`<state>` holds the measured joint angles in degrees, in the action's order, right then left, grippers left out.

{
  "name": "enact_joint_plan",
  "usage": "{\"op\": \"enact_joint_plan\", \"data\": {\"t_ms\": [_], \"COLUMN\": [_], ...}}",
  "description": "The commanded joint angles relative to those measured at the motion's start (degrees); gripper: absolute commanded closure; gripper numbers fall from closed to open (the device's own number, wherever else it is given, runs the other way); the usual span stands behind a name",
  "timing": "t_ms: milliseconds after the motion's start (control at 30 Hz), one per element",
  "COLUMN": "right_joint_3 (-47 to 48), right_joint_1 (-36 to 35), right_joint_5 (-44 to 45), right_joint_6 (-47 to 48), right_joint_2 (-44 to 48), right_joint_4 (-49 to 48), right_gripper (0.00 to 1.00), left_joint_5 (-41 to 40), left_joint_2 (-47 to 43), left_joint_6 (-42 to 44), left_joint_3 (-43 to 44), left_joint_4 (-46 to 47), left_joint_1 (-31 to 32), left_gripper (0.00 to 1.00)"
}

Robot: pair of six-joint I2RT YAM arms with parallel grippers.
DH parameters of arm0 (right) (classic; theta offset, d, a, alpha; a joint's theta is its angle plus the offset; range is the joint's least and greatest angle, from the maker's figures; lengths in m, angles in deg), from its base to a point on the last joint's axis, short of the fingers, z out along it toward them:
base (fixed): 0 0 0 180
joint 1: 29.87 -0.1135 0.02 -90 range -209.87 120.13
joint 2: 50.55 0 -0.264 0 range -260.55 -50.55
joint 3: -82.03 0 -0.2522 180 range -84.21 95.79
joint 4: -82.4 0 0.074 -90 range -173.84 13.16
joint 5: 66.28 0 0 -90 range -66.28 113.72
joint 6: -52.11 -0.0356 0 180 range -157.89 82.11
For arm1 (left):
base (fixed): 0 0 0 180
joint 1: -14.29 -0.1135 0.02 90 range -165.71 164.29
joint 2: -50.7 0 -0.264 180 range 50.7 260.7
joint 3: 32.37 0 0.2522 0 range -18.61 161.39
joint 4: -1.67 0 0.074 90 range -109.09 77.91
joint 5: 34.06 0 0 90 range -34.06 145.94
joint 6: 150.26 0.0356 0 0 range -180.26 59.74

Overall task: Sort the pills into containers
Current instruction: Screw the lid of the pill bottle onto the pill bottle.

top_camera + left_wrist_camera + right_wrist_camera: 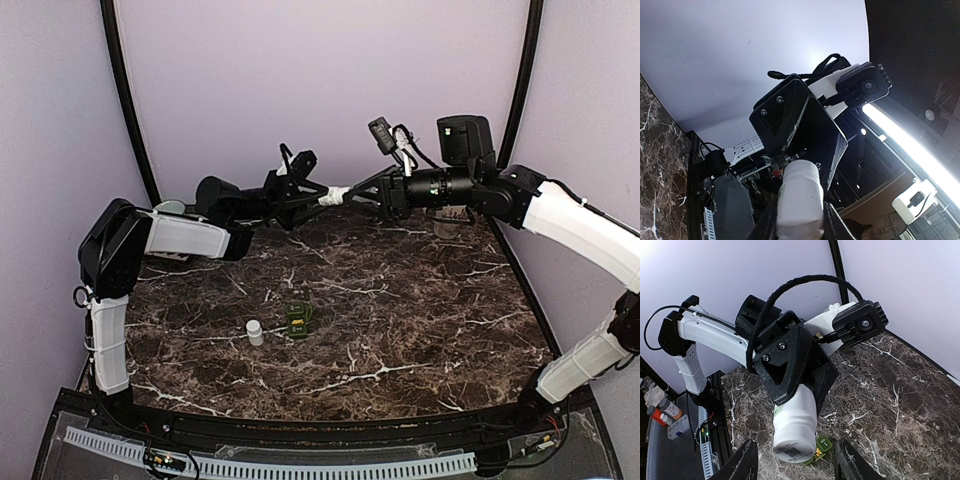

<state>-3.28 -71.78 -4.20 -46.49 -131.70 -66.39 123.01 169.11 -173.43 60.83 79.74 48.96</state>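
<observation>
Bench: dark brown marble, white veining. Pale lilac walls stand behind the far edge and along both sides. Black curved pole rises at the far left corner, second pole at the far right corner. White toothed cable strip runs below the near edge. Past the near left corner, lower down: small bottles, one reddish; labels unreadable.
</observation>
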Motion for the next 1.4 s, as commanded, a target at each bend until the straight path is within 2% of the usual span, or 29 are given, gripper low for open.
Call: {"op": "enact_joint_plan", "data": {"t_ms": [0,1367], "right_joint_3": [0.25,1.19], "right_joint_1": [0.36,0.36], "right_joint_5": [-1.38,-2.64], "right_joint_6": [0.40,-0.18], "right_joint_2": [0.58,0.05], "right_joint_4": [-1.04,-0.48], "right_gripper": [0.50,0.59], "left_joint_5": [0.98,1.07], "left_joint_2": [-0.81,-0.46], "left_joint_6": [-0.21,-0.49], "left_joint_3": [1.65,2.59], "left_joint_4": [7.84,7.81], "left_joint_1": [0.22,2.06], "left_gripper": [1.00,1.00]}}
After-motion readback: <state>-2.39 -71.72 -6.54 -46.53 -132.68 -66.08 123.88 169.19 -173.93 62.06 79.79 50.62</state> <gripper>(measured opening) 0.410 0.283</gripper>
